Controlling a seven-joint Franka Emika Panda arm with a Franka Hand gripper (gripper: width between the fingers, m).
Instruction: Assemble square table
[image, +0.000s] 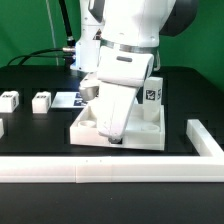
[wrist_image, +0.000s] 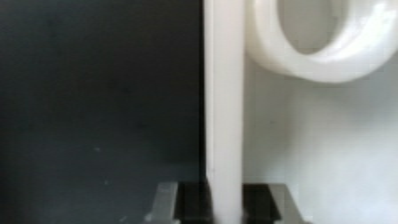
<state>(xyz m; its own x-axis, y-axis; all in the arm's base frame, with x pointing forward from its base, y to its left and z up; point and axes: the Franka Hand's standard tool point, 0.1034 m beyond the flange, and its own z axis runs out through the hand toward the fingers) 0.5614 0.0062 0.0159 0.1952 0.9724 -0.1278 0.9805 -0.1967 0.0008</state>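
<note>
The square table's white slab (image: 145, 128) lies on the black table with its raised rim up. My gripper (image: 113, 136) is down at the middle of its front rim. In the wrist view the rim (wrist_image: 224, 100) runs straight between my two dark fingers (wrist_image: 178, 203), which sit tight against both its sides, so the gripper (wrist_image: 222, 206) is shut on it. A rounded corner pocket (wrist_image: 329, 45) shows beside the rim. Two short white tagged leg blocks (image: 41, 101) (image: 8, 99) stand at the exterior view's left. Another tagged block (image: 152, 93) stands on the slab, in its back right corner.
The long white border rail (image: 110, 172) runs along the front and turns back at the exterior view's right (image: 205, 140). The marker board (image: 68, 100) lies behind the slab, partly hidden by the arm. A white piece shows at the left edge (image: 2, 127).
</note>
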